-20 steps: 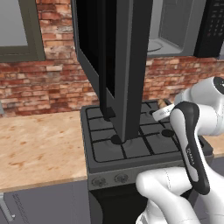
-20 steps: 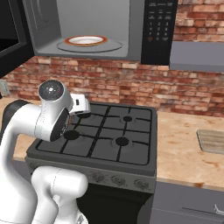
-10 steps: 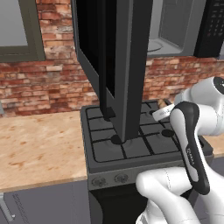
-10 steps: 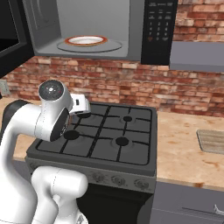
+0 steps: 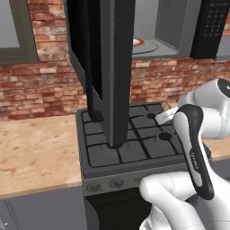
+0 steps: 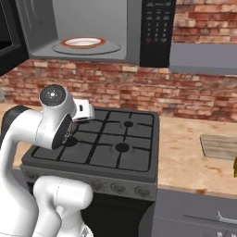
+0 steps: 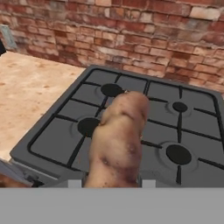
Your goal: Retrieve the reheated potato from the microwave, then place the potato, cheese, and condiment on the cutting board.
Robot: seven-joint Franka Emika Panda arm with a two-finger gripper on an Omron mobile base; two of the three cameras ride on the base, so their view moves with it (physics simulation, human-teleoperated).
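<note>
Brown potato (image 7: 117,142) clamped in gripper (image 7: 111,183), hand view: lumpy, mottled skin, held above hob (image 7: 144,127). Retrieval step judged done; carry to cutting board next, needing a swing or drive rightward.
Left base view: microwave (image 5: 170,27) door hanging open, plate (image 5: 137,42) inside.
Right base view: cutting board (image 6: 221,147) on counter (image 6: 185,152), well right of hob.
</note>
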